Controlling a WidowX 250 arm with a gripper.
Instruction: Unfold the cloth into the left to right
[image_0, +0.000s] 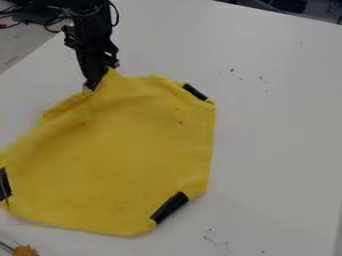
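orange object (25, 251), yellow cloth (120, 160), hand (91, 88) at its edge

Table (280, 125): we are seeing white, with dark marks (210, 237).
Cloth (127, 155): is lying partly spread, with black strips (169, 207) along its edge.

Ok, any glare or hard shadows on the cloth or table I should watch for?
Camera view: no strong glare on the cloth or the table; the light looks fairly even, with only soft shading in the cloth's folds; the claw is so dark that its parts blend together.
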